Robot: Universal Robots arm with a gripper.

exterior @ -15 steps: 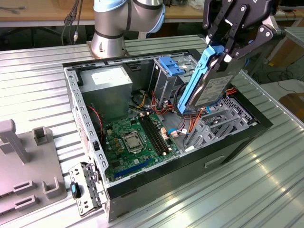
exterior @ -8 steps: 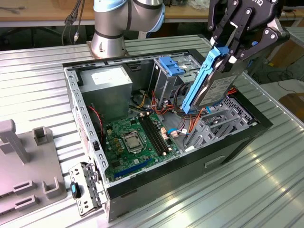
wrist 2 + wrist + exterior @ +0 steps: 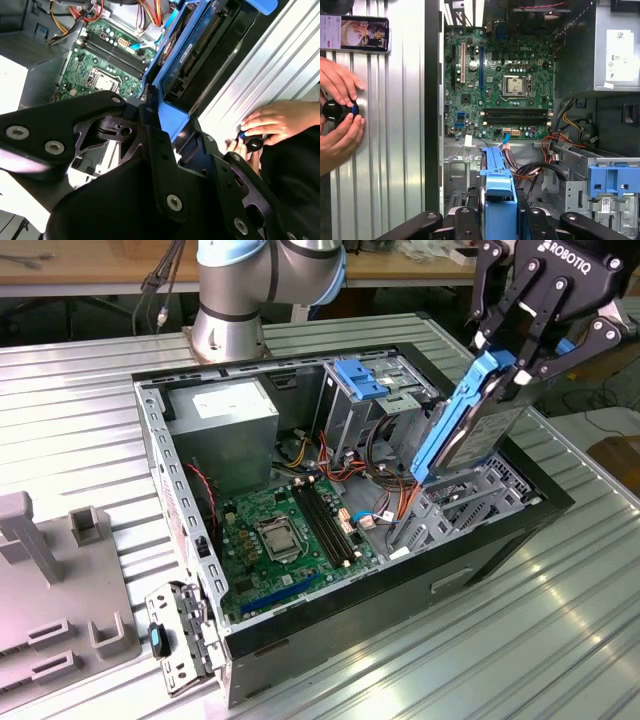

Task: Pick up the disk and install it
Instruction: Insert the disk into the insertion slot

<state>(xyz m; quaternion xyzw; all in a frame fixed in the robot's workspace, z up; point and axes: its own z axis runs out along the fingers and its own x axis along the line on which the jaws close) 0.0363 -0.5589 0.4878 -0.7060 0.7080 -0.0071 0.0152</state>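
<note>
fingers (image 3: 487,315): clenched on top of blue frame | disk (image 3: 478,425): grey metal slab, bright blue carrier, tilted | above open computer case (image 3: 450,575), exterior view's right

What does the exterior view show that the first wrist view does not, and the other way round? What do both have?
Against the first wrist view, the exterior view adds the arm's base behind the case and a grey fixture at the exterior view's left. The first wrist view adds a person's hands around a black knob and a phone on the table. Both share the disk held in the shut gripper over the open case, and the motherboard.
</note>
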